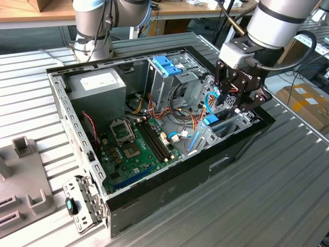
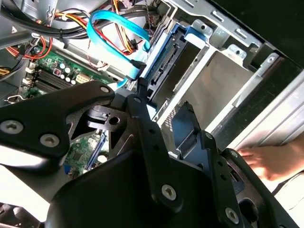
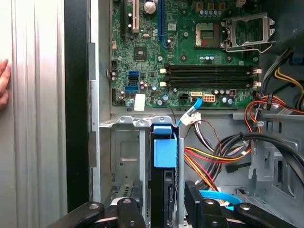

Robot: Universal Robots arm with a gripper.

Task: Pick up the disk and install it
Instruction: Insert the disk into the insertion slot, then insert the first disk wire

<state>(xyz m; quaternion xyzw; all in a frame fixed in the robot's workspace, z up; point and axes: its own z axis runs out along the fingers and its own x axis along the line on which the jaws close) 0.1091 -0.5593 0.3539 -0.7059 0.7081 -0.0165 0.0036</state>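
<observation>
One gripper (image 1: 234, 105) over one disk (image 3: 165, 187), upright in bay (image 3: 124, 152) at case's (image 1: 169, 195) end, exterior view's right | grasp: cannot tell | one person's hand (image 2: 266, 161) beside case.

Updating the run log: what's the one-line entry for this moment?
phase: install | disk: on edge inside drive bay | gripper: right over disk | grip: unclear

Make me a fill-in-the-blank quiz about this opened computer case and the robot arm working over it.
Below the black gripper, the flat silver-grey metal disk with blue plastic rails stands on ___ in its metal bay. The flat looping cable is light ___. The large circuit board is ___. A person's ___ lies on the ribbed metal table. Missing: edge; blue; green; hand.
</observation>
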